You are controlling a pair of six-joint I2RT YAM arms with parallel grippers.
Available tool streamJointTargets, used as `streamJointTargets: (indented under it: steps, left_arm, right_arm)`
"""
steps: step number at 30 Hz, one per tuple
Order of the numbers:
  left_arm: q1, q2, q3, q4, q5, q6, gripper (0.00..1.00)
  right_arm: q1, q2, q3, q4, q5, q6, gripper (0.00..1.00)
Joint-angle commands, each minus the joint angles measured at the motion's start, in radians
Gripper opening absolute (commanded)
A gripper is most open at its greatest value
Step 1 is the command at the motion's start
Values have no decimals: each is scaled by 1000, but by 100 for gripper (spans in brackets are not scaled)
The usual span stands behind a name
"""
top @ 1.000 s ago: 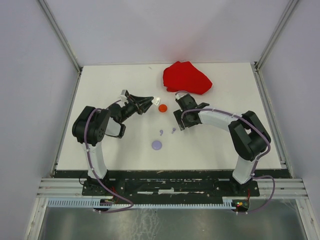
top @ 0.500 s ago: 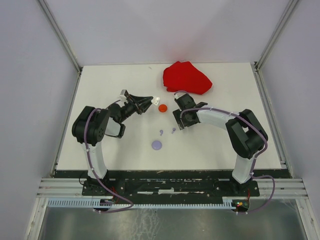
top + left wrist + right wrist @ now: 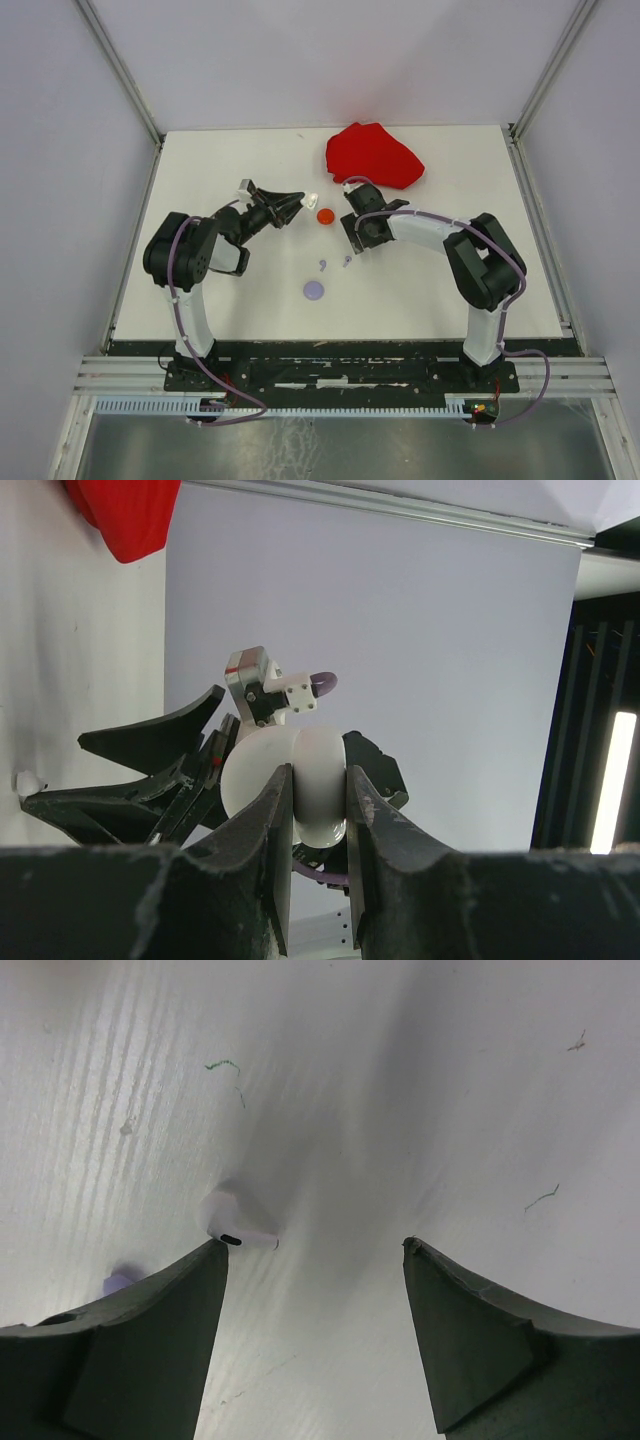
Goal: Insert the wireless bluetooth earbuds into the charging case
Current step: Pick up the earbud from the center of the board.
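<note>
Right tool (image 3: 310, 1244) edged left, spread beside lilac earbud (image 3: 238, 1222).

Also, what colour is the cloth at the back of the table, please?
Red cloth, clearest in top external view.

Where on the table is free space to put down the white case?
Bare: the far left corner of the table, left of the red cloth; also the near strip right of the lilac case. Crowded: the middle, with red case, lilac earbuds, left gripper and right gripper.
</note>
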State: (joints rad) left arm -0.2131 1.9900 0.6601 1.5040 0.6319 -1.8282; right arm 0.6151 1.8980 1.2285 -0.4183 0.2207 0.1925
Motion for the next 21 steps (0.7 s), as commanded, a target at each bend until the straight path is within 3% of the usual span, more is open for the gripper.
streamJointTargets:
  steps: [1, 11, 21]
  left_arm:
    - [9, 6, 3, 124, 18, -41, 3]
    - [16, 7, -11, 139, 17, -44, 3]
    - [18, 1, -18, 143, 15, -44, 3]
  right_arm:
    - [6, 27, 63, 20, 29, -19, 79]
    - [5, 73, 132, -3, 31, -29, 79]
    - [6, 54, 146, -21, -65, 39, 77]
